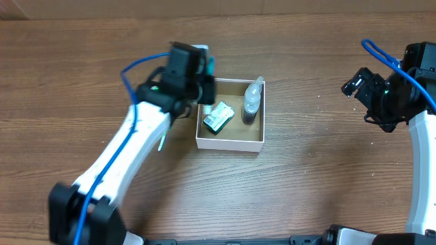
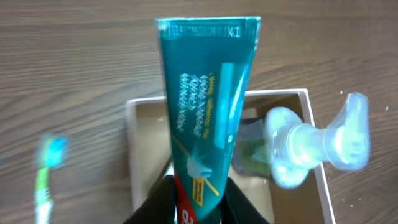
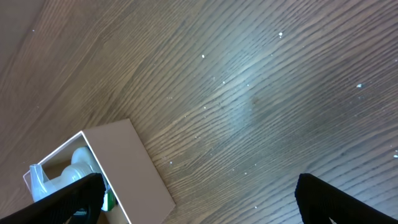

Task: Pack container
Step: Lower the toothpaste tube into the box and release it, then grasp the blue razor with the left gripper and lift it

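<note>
The container (image 1: 229,143), a square shallow box with white walls and brown inside, stands mid-table. It holds a clear pump bottle (image 1: 252,101) at its right side and a green and black packet (image 1: 219,118). My left gripper (image 2: 199,208) is shut on a teal toothpaste tube (image 2: 208,93) and holds it above the container's left part (image 2: 132,134). The pump bottle (image 2: 311,146) stands right of the tube. My right gripper (image 3: 199,202) is open and empty, over bare table right of the container (image 3: 124,165).
A green and blue toothbrush (image 2: 46,177) lies on the wooden table left of the container; in the overhead view it shows beside my left arm (image 1: 162,141).
</note>
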You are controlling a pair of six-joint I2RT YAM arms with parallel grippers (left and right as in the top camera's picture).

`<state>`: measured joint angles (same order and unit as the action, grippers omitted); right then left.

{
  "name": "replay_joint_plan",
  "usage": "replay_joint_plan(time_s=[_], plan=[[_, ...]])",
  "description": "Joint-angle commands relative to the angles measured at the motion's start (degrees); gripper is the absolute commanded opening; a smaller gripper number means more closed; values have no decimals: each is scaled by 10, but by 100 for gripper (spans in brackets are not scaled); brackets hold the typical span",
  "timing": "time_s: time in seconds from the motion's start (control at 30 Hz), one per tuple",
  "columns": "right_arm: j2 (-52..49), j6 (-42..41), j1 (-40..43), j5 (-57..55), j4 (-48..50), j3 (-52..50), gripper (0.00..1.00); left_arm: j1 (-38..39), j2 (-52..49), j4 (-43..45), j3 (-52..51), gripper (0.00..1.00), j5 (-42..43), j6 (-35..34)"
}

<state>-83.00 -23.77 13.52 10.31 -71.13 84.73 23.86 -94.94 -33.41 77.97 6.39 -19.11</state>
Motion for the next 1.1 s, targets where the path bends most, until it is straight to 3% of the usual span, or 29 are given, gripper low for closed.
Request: replay_joint_plan(time_s=[0.0, 0.07, 0.13, 0.17, 0.27, 0.5, 0.7, 0.9, 1.07], plan=[[-1, -1, 2, 3, 3, 2, 100, 7, -32, 22, 1, 28, 21, 9], [-1, -1, 2, 3, 3, 2, 100, 5, -33, 13, 2, 38, 21, 9], [-1, -1, 2, 3, 3, 2, 100, -6, -25, -1, 7, 66, 19, 9], [-1, -1, 2, 3, 3, 2, 100, -14, -20, -10, 12, 74, 18, 9], [-1, -1, 2, 3, 3, 2, 100, -52, -9, -55, 22, 82, -8, 9], [-1, -1, 2, 3, 3, 2, 100, -172, -39, -122, 8, 84, -53, 18], [-1, -1, 2, 3, 3, 2, 100, -216, -123, -123, 8, 83, -49, 26], [-1, -1, 2, 3, 3, 2, 100, -225, -191, -120, 8, 76, -57, 37], [-1, -1, 2, 3, 3, 2, 100, -228, -219, -111, 8, 62, -57, 19]])
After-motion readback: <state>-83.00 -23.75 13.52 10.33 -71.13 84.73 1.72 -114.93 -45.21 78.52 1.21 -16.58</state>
